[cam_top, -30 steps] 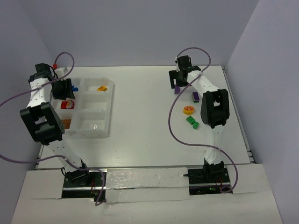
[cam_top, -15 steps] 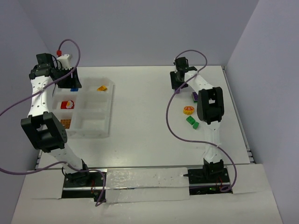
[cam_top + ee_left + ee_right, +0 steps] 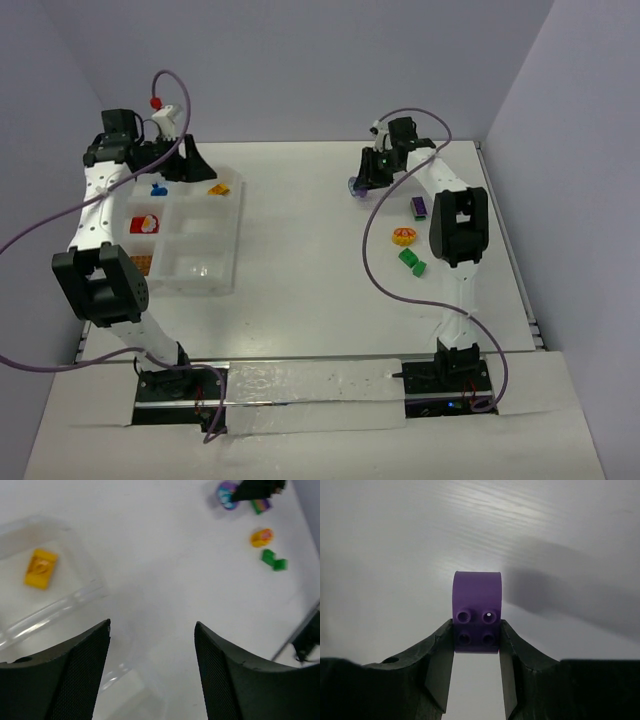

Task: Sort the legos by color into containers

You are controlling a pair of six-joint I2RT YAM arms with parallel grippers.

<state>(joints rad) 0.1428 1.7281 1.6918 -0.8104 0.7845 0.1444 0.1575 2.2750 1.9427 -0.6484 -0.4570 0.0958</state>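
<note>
Right gripper (image 3: pixel 476 632) is clamped on a purple lego (image 3: pixel 476 592), which looks lifted just off the tabletop (image 3: pixel 300 240), just right of centre. Left gripper (image 3: pixel 151 635) hangs wide and empty over the tray (image 3: pixel 238 215). Next move, I'd guess: carry the purple one across to a free compartment.

A smooth, glossy purple plastic brick (image 3: pixel 476 611) is pinched between the matt black plastic fingers (image 3: pixel 437 665) of the right gripper (image 3: pixel 476 632), over a white table (image 3: pixel 395 540) with a faint streaked sheen. The left gripper (image 3: pixel 151 630) shows matt black pads (image 3: pixel 82 672) with a fine mesh-like grain. At ten o'clock in its view, a glossy yellow plastic piece (image 3: pixel 41 568) lies in the translucent, shiny plastic tray (image 3: pixel 60 607). Smooth purple cables (image 3: pixel 363 262) trail over the tabletop.
</note>
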